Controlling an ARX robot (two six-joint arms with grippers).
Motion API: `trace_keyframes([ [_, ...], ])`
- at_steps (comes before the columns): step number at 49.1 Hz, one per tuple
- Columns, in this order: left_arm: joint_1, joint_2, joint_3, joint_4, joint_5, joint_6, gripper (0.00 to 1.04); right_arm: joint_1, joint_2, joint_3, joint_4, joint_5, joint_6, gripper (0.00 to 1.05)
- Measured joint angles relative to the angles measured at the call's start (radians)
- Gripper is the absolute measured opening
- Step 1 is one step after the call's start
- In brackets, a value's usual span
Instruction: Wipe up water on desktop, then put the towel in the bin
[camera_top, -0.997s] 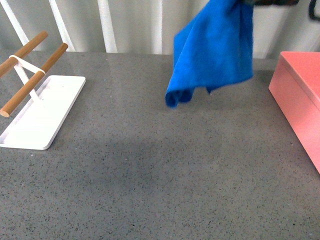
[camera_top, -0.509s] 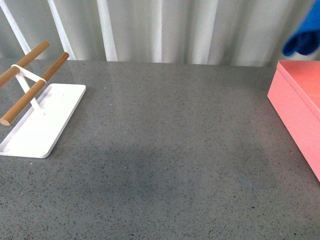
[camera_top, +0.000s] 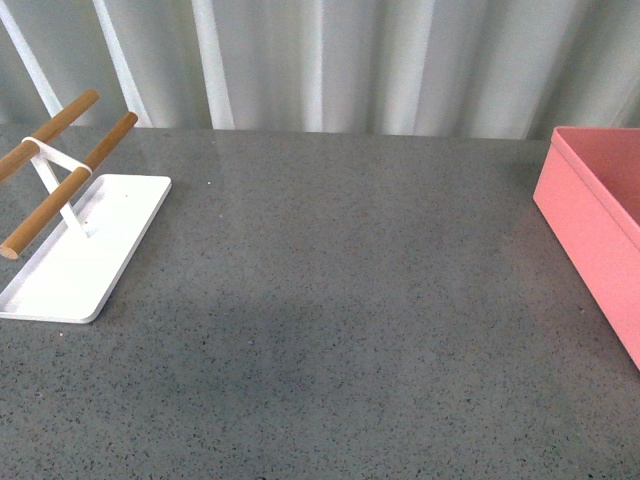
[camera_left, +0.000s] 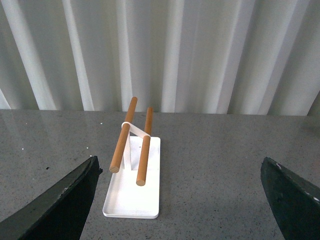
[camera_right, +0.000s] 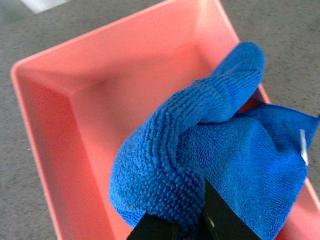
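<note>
Right hand (camera_right: 186, 222) is clamped on the towel (camera_right: 210, 150), which hangs bunched up right over the bin (camera_right: 85, 115) at the tabletop's (camera_top: 330, 300) right edge. Part of the cloth looks to overhang 1 wall, so I'd shift toward the middle and dip lower before letting go. It's floppy and won't drop straight. Left hand (camera_left: 179, 165) is spread wide, idle, facing the white tray (camera_left: 132, 200).

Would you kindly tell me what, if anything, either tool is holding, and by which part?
The right tool grips the towel by a bunched fold, the rest hanging over the bin. The left tool is open and holds nothing.
</note>
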Motion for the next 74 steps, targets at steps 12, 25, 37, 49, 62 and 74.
trace_keyframes([
  [12, 0.0, 0.0, 0.0, 0.0, 0.0, 0.0, 0.98, 0.069, 0.0, 0.014, 0.016, -0.004, 0.017, 0.03],
  [25, 0.0, 0.0, 0.0, 0.0, 0.0, 0.0, 0.98, 0.01, 0.021, -0.102, 0.02, 0.112, 0.072, 0.26],
  [37, 0.0, 0.0, 0.0, 0.0, 0.0, 0.0, 0.98, 0.02, 0.023, -0.036, -0.058, 0.142, 0.101, 0.74],
  [49, 0.0, 0.0, 0.0, 0.0, 0.0, 0.0, 0.98, 0.029, 0.048, -0.027, -0.221, 0.254, 0.115, 0.97],
  [62, 0.0, -0.001, 0.0, 0.0, 0.0, 0.0, 0.98, 0.005, -0.021, -0.165, -0.087, -0.227, 0.208, 0.98],
  [74, 0.0, -0.001, 0.0, 0.0, 0.0, 0.0, 0.98, -0.065, -0.003, -0.141, 0.026, -0.449, 0.386, 0.98],
])
